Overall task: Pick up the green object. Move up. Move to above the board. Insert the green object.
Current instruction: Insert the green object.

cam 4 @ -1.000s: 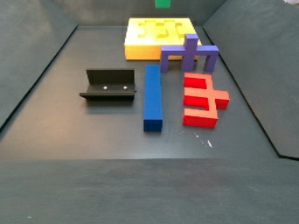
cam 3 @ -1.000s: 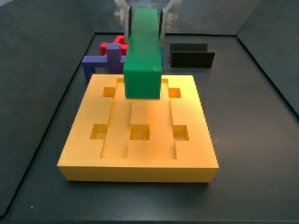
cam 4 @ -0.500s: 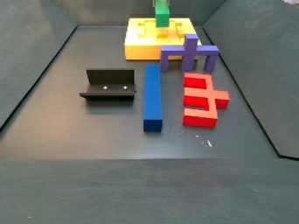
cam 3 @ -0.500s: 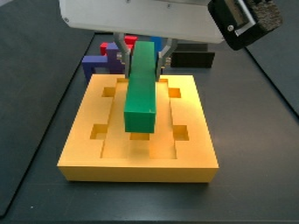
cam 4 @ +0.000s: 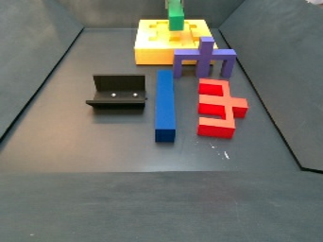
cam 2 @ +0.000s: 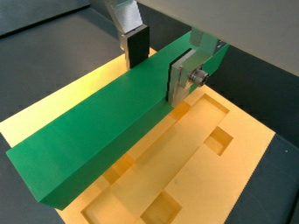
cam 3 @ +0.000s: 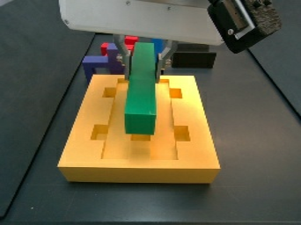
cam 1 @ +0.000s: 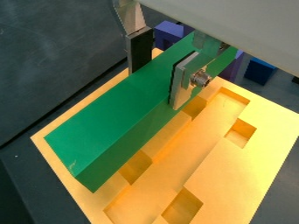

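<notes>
The tool [cam 1: 163,59] clamps the green bar [cam 3: 143,83] near its middle, tilted above the board's [cam 3: 139,167] middle groove, so the low free end may catch a groove edge and jam.

Place: robot lab test cell
Signs: dark walled floor [cam 4: 76,123], fixture [cam 4: 117,93], coloured blocks, gripper [cam 3: 147,54] over board [cam 3: 141,132]

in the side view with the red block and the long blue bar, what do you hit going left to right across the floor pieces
fixture → blue bar → red block. The purple block and the board, where the gripper holds the green object, overlap these in the order, so left out.
</notes>
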### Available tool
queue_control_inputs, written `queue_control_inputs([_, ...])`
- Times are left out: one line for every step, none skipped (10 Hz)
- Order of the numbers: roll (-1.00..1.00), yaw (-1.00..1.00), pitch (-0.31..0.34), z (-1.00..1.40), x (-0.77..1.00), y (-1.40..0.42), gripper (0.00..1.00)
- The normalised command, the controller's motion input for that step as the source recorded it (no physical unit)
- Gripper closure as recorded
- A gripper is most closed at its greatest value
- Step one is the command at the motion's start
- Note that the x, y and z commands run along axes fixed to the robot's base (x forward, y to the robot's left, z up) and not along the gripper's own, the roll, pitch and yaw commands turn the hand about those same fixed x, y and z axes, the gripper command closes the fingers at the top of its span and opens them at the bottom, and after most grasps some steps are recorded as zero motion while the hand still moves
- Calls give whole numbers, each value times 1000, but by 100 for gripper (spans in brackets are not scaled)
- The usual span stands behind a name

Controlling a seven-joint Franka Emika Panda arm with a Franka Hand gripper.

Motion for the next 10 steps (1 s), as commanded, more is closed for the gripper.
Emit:
queue_control_inputs([123, 3, 0, -206, 0, -80, 100])
queue_control_inputs([124, 0, 0, -249, 0, -80, 100])
queue_control_inputs([109, 0, 0, -183, 0, -86, 100])
queue_control_inputs([86, 0, 0, -189, 0, -94, 100])
queue_control_inputs([93, 0, 0, -194, 0, -120, 100])
queue_control_inputs([110, 0, 0, -200, -9, -114, 100])
queue_control_inputs([156, 6, 0, -154, -157, -43, 100])
queue_control_inputs([206, 54, -43, -157, -234, -29, 100])
queue_control_inputs([213, 0, -123, -151, -231, -54, 100])
queue_control_inputs([153, 11, -154, -123, -234, -14, 100])
